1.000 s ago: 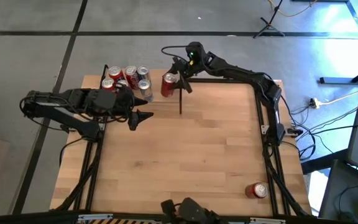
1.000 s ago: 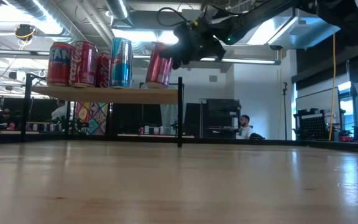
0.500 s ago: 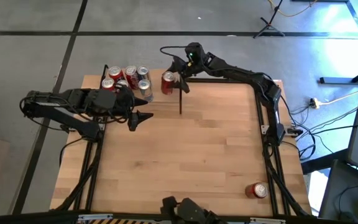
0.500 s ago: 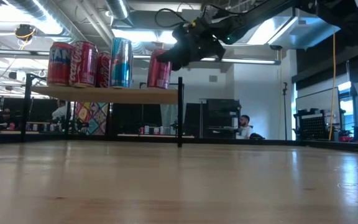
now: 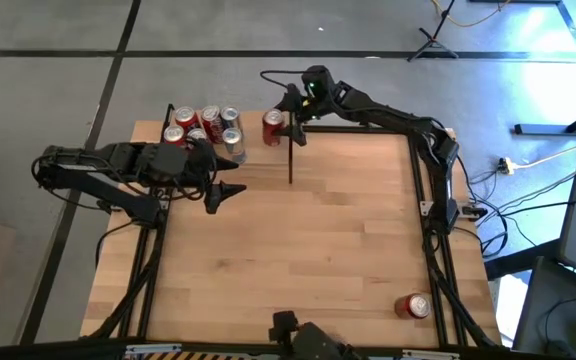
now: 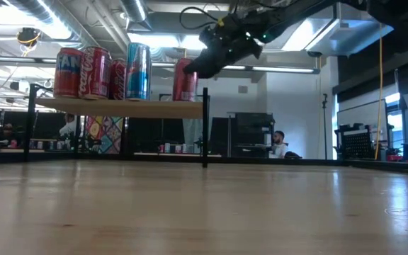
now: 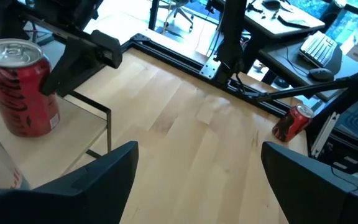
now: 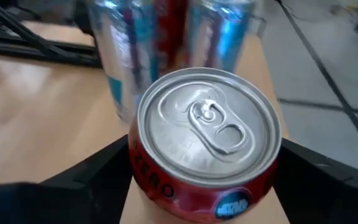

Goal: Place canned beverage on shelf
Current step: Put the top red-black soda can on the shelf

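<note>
Red cylindrical can (image 5: 272,127) stands upright on light-wood shelf (image 6: 119,108).

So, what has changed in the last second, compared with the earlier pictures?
The red can, tilted a second ago, now stands upright on the shelf near its right end. The right gripper has opened wider and shifted a little, its fingers on either side of the can's top; the grip cannot be judged. Unchanged: the group of cans on the shelf, the left gripper waiting open over the table, and the can standing on the table.
</note>
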You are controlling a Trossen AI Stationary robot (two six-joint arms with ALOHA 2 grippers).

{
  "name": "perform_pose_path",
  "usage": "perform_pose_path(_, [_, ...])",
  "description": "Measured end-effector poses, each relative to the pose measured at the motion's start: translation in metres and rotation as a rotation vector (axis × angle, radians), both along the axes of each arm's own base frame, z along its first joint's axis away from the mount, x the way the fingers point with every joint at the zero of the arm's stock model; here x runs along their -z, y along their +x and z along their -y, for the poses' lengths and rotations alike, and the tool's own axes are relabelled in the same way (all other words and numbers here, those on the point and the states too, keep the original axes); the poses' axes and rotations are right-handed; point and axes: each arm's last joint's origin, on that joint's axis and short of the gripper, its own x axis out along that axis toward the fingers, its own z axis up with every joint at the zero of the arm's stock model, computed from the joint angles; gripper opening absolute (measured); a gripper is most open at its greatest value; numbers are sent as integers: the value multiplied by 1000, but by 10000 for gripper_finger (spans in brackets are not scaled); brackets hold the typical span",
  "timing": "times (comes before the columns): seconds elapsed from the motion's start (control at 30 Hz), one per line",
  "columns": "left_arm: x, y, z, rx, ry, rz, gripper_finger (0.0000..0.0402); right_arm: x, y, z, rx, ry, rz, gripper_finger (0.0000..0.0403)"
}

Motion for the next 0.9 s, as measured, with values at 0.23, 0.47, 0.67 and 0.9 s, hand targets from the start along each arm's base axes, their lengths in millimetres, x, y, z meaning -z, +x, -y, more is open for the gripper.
perform_pose_path(0.23, [0,0,0,11,23,-6,337,-5,-9,-3,71,-19,-81,326])
perform_pose_path(0.47, [0,0,0,13,24,-7,337,-2,0,-17,-33,5,-58,329])
perform_pose_path(0.67, [0,0,1,48,6,-8,337,1,11,-30,-67,-78,-49,330])
perform_pose_path(0.9, [0,0,1,50,2,-7,337,1,15,-31,17,-106,-69,331])
